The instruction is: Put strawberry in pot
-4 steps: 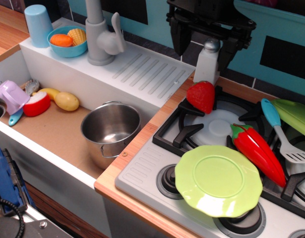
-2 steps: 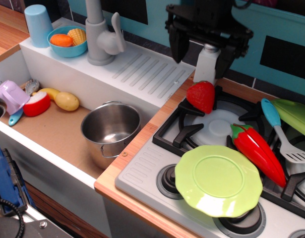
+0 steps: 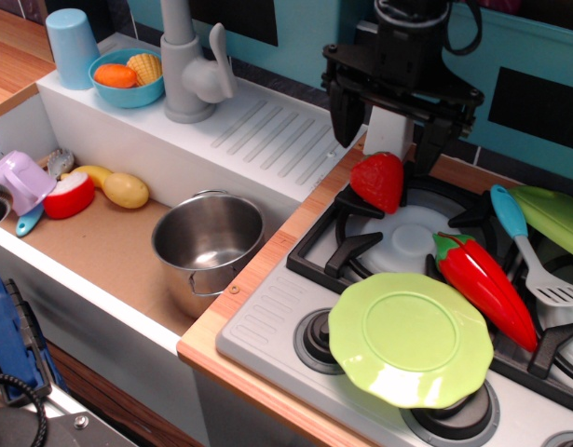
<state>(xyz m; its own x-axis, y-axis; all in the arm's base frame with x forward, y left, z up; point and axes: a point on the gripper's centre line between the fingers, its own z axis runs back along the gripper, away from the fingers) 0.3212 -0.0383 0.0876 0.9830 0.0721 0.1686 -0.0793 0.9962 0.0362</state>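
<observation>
The strawberry (image 3: 379, 181) is a glossy red toy resting on the back left burner grate of the stove. My black gripper (image 3: 387, 145) hangs directly above it, fingers spread wide and empty, the tips just above the strawberry's top on either side. The shiny steel pot (image 3: 209, 242) stands upright and empty in the sink basin, to the left of and below the strawberry.
A white salt shaker (image 3: 388, 130) stands behind the gripper. A long red pepper (image 3: 486, 287), a green plate (image 3: 409, 337), a blue-handled spatula (image 3: 528, 247) and a green lid lie on the stove (image 3: 267, 321). The sink holds an apple toy (image 3: 69, 196), a potato and a purple cup. A faucet (image 3: 188, 70) and blue bowl sit behind.
The gripper has come down and shifted slightly right, from well above the strawberry to just over it. It stays open. Nothing else has moved.
</observation>
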